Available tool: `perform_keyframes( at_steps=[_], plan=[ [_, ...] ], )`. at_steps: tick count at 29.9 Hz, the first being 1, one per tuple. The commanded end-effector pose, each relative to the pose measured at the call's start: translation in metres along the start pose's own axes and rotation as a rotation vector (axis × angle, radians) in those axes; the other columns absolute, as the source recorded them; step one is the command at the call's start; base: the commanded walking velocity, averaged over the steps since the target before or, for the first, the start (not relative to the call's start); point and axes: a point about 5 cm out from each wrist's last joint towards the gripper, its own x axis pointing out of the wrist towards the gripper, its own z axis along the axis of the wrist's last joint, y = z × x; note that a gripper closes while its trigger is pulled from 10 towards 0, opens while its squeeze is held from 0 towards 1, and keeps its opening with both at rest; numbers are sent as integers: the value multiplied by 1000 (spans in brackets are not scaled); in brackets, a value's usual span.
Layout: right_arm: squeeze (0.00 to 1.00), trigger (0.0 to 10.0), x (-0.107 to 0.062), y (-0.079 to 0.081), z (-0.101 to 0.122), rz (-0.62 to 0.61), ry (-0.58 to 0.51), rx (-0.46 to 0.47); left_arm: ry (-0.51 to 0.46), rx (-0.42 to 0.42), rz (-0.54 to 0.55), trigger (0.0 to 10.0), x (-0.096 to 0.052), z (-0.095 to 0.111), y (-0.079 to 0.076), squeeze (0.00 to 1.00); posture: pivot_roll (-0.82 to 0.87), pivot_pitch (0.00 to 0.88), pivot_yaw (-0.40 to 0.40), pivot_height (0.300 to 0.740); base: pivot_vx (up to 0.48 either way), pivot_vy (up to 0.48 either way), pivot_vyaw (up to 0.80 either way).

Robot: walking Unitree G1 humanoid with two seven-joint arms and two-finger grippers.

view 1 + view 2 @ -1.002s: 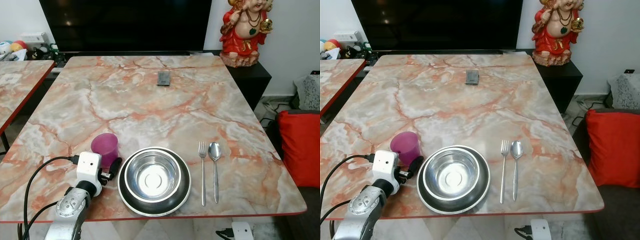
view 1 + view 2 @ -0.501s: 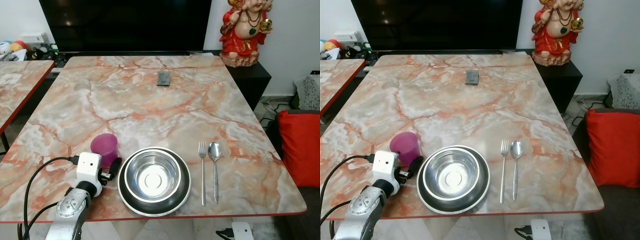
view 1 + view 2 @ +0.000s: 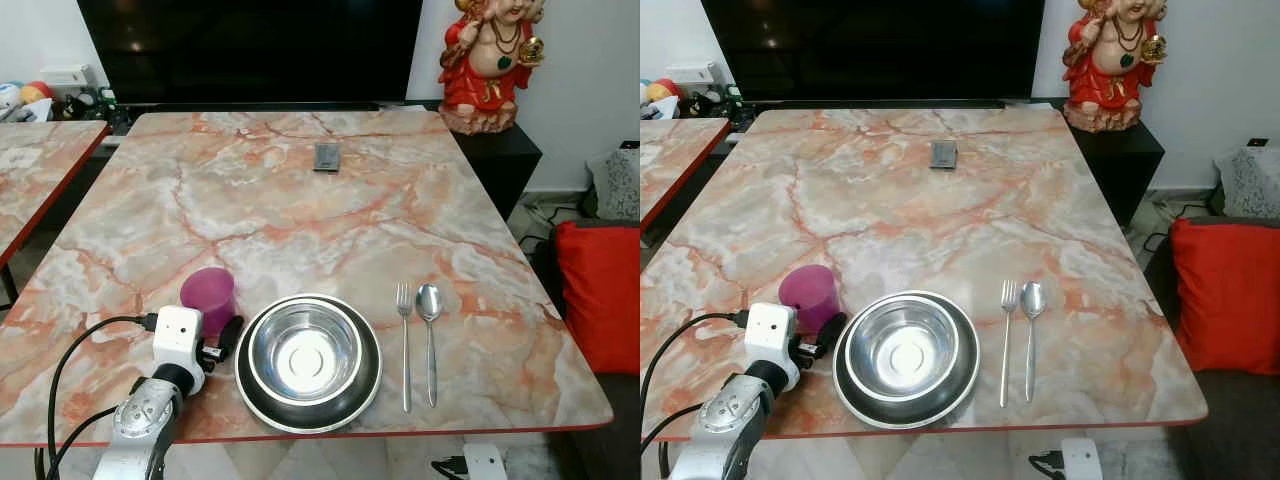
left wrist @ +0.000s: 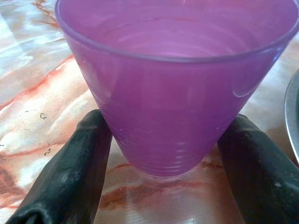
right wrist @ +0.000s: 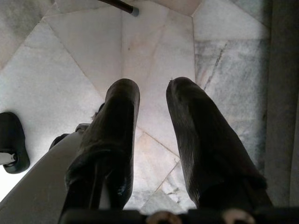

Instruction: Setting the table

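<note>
A purple plastic cup [image 3: 207,293] stands upright on the marble table [image 3: 300,210], just left of a steel bowl [image 3: 305,352] that sits in a dark plate [image 3: 369,383]. My left gripper [image 4: 166,123] reaches in from the near edge. Its two black fingers [image 4: 74,172] press against the cup's lower wall on either side, so it is shut on the cup. A fork [image 3: 405,345] and a spoon [image 3: 430,340] lie side by side right of the plate. My right gripper [image 5: 153,88] hangs over the tiled floor, open and holding nothing.
A small dark object [image 3: 327,156] lies at the table's far middle. Behind the table are a black screen [image 3: 250,45] and a red statue [image 3: 490,60]. A second marble table [image 3: 40,170] stands to the left, a red cushion [image 3: 600,290] to the right.
</note>
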Motion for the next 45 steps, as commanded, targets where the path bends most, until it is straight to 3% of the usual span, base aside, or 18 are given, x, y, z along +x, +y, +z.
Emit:
perform_keyframes(
  at_steps=[1, 10, 11, 12, 13, 23, 24, 25, 26, 27, 45],
  plan=[
    [0, 10000, 0, 0, -4, 0, 19, 0, 44, 15, -4, 10000, -5, -10, -2, 408, 23, 105, -10, 740, 0, 0, 0],
    [0, 10000, -1, 0, -4, 1, 19, -1, 51, 15, -2, 10000, -6, -11, -2, 439, 24, 105, -11, 740, 0, 0, 0],
    [0, 10000, -1, 0, -4, 1, 19, -1, 52, 15, -1, 10000, -6, -11, -2, 533, 24, 105, -11, 740, 0, 0, 0],
    [0, 10000, -1, 0, -4, 1, 19, -1, 52, 15, 0, 10000, -6, -11, -2, 820, 24, 105, -11, 740, 0, 0, 0],
    [0, 10000, -1, 0, -4, 1, 19, -1, 52, 14, 1, 10000, -7, -11, -2, 1000, 24, 105, -11, 740, 0, 0, 0],
    [0, 10000, 0, 0, -4, 2, 19, -3, 52, 20, 13, 10000, -7, -11, 0, 1000, 23, 104, -12, 740, 0, 0, 0],
    [0, 10000, 0, 0, -4, 2, 19, -3, 52, 20, 14, 10000, -7, -11, 0, 980, 23, 104, -12, 740, 0, 0, 0],
    [0, 10000, 0, 0, -4, 1, 19, -1, 51, 21, 16, 10000, -7, -11, 0, 816, 23, 104, -12, 740, 0, 0, 0],
    [0, 10000, 0, 0, -4, 1, 19, -1, 50, 21, 17, 10000, -7, -11, 0, 816, 23, 104, -12, 740, 0, 0, 0],
    [0, 10000, 0, 0, -4, 0, 19, 0, 47, 20, 20, 10000, -7, -11, 0, 0, 23, 104, -12, 740, 0, 0, 0],
    [0, 10000, -1, -1, -4, -3, 19, -1, 37, 7, 50, 10000, -27, -12, 7, 0, 30, 93, -11, 740, 0, 0, 0]
  ],
)
